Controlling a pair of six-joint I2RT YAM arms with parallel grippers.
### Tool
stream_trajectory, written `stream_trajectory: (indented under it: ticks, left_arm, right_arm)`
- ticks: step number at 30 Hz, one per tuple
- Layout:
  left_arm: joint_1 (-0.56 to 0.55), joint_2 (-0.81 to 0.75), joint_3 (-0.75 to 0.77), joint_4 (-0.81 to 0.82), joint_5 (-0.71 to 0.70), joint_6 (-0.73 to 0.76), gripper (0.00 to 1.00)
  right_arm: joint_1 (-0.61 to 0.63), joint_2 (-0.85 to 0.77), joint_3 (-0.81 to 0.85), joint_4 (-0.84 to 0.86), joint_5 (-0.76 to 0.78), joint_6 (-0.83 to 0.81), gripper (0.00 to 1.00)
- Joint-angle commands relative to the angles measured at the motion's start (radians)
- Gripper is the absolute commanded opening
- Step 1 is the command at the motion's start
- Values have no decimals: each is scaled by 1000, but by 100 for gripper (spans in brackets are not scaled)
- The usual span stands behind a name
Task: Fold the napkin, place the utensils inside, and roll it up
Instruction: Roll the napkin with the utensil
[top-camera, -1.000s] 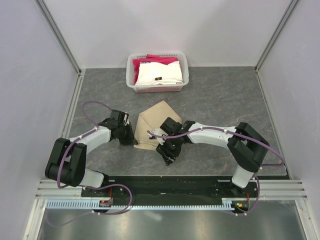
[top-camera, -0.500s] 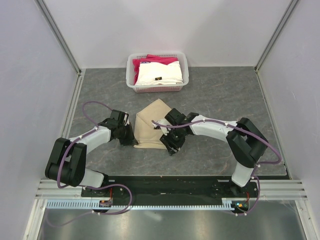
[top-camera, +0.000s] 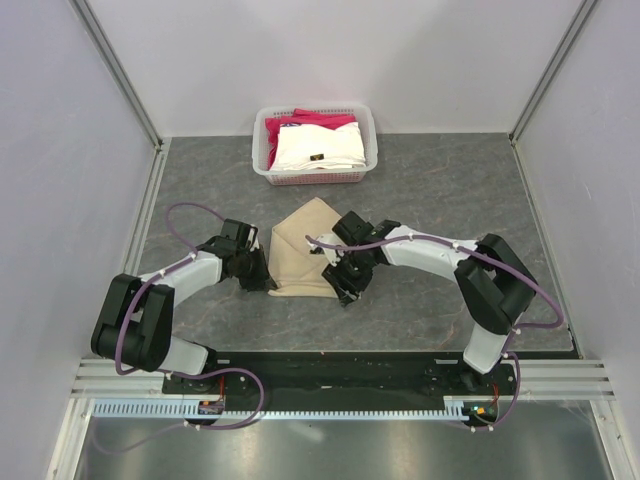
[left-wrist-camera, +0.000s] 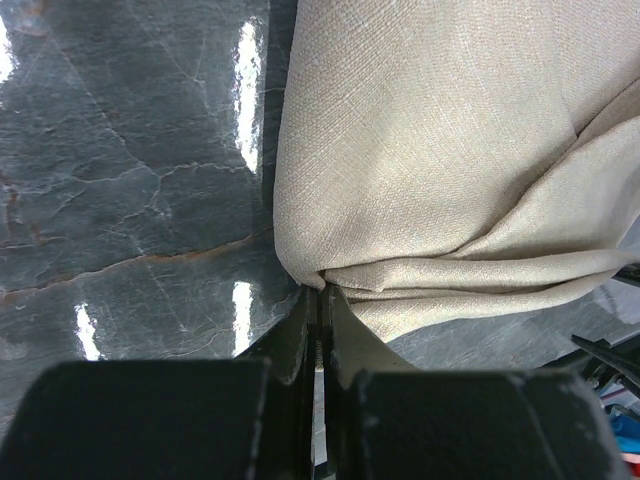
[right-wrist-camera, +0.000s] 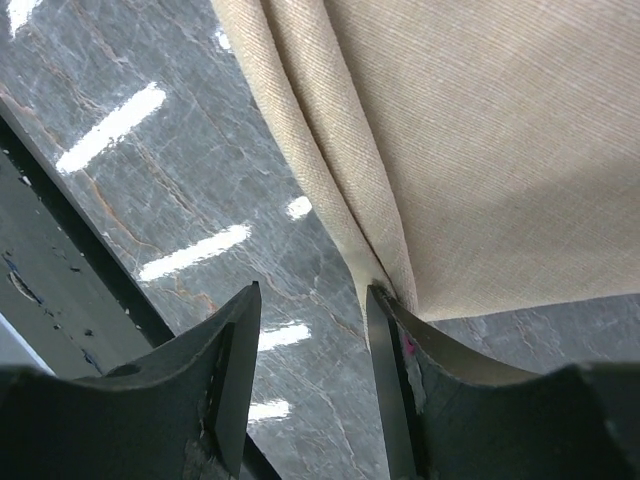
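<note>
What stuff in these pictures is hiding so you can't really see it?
- Top view: the right tool's tips are hidden under its own wrist at the napkin's near edge.
- Every view: no knife shows; the napkin would hide anything beneath it.
- Top view: the white cloth covers most of the pink-red cloth in the basket.
- Left wrist view: the napkin runs off the top and right edges.

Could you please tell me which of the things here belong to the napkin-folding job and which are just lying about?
Part of the job: napkin, pinched at its edge by the shut left gripper; open right gripper at its corner.
Just lying about: basket at the back, holding a folded white cloth and a pink-red cloth.
</note>
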Motion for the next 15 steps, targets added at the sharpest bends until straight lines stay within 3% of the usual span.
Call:
stream_trajectory:
  ticks: [1, 15]
  left_arm:
    - [1, 17, 17, -16, -5, 49, 2]
    - [1, 5, 14, -18, -2, 46, 2]
  right_arm:
    - [-31, 7, 14, 11, 5, -27, 54]
    - [-83, 62, -56, 103, -61, -5, 54]
